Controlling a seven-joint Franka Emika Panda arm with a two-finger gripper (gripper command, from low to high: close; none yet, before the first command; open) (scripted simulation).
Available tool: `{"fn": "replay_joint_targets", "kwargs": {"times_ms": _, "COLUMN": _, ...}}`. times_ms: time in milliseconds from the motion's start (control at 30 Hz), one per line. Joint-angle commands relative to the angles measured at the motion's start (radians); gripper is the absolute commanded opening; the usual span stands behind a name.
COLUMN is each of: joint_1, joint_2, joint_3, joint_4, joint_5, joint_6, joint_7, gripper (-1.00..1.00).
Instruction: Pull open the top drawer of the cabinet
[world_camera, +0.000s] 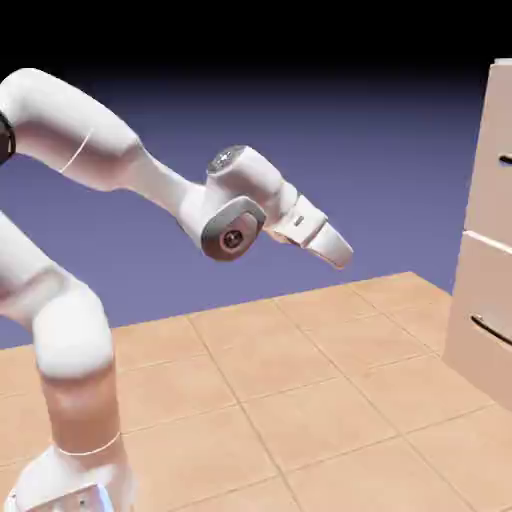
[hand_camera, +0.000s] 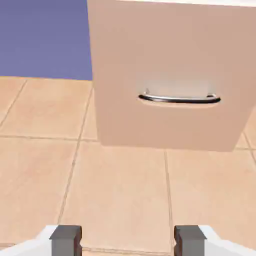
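A: gripper (world_camera: 338, 252) is hanging mid-air, angled down twd the floor, well short of the cabinet (world_camera: 490, 220). why so far back?

B: looks like an approach pose imo. Fingers (hand_camera: 65, 239) are sitting wide apart, nothing btwn them, just tile showing in the gap. Prob pre-opened so they can straddle a handle on arrival.

A: what's the hand cam seeing ahead of the fingers?

B: going L to R: backdrop + floor tiles off to the left of the left fingertip, then the cabinet front straight ahead and a bit right of the gap's centre. One silver bar handle (hand_camera: 179, 98) on it, lying level, well beyond the tips.

A: is that the top drawer's?

B: doubt it. That panel is reaching the floor, so I'm reading it as the lower one. Hand is tilting down, so the cam is catching the bottom front.

A: so where's the top drawer?

B: ext view, far right edge: top drawer (world_camera: 498, 150) is sitting above the seam, its handle (world_camera: 506, 160) barely peeking in at the frame edge. It's looking flush w/ the cabinet, i.e. not opened yet. It's higher than the fingertips and well apart from them.

A: next?

B: guessing wrist needs to level out, lift, and reach right.
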Motion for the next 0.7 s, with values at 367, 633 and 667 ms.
{"fn": "replay_joint_targets", "kwargs": {"times_ms": 367, "joint_1": -0.426, "joint_2": -0.2, "joint_3": 0.216, "joint_4": 0.206, "joint_5": 0.522, "joint_6": -0.147, "joint_7": 0.108, "gripper": 0.0}}
{"fn": "replay_joint_targets", "kwargs": {"times_ms": 633, "joint_1": -0.71, "joint_2": -0.333, "joint_3": 0.36, "joint_4": 0.343, "joint_5": 0.87, "joint_6": -0.245, "joint_7": 0.18, "gripper": 0.0}}
{"fn": "replay_joint_targets", "kwargs": {"times_ms": 667, "joint_1": -0.745, "joint_2": -0.35, "joint_3": 0.378, "joint_4": 0.36, "joint_5": 0.913, "joint_6": -0.258, "joint_7": 0.19, "gripper": 0.0}}
